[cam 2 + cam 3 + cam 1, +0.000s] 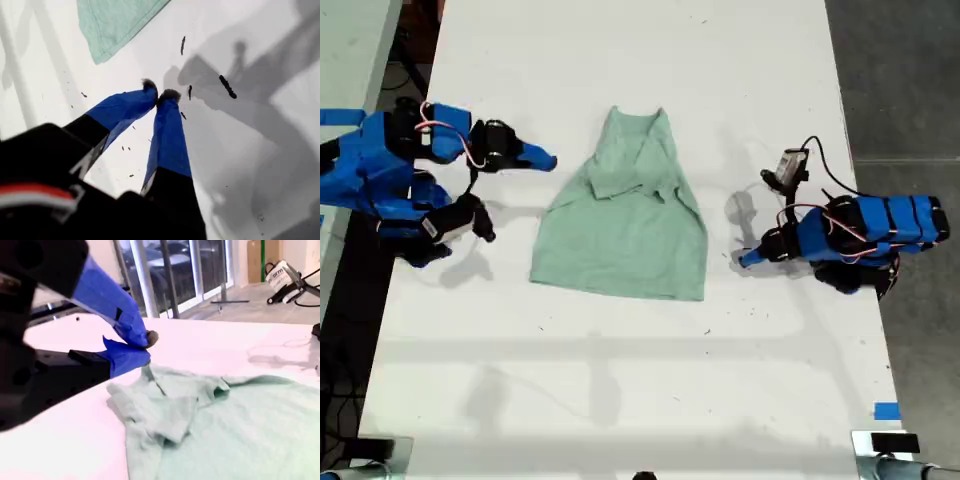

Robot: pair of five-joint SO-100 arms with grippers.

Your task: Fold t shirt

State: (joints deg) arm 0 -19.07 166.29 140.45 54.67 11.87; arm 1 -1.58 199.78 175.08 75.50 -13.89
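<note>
The pale mint-green t shirt [620, 225] lies flat in the middle of the white table [620, 380], sleeves folded inward, hem toward the exterior view's bottom. My first gripper [745, 259] rests low over the table at the exterior view's right, a short way from the shirt's hem corner. It is shut [160, 93] with nothing in it, and that shirt corner [112, 25] shows beyond its tips. My second gripper [548, 159] is at the exterior view's left, just off the shirt's shoulder edge. It is shut [146, 346] and empty, with the folded shirt [210, 425] spread before it.
A blue tape mark [886, 410] sits near the table's bottom right edge in the exterior view. Small black marks [227, 86] dot the table by my first gripper. Grey floor [900, 80] runs along the exterior view's right side.
</note>
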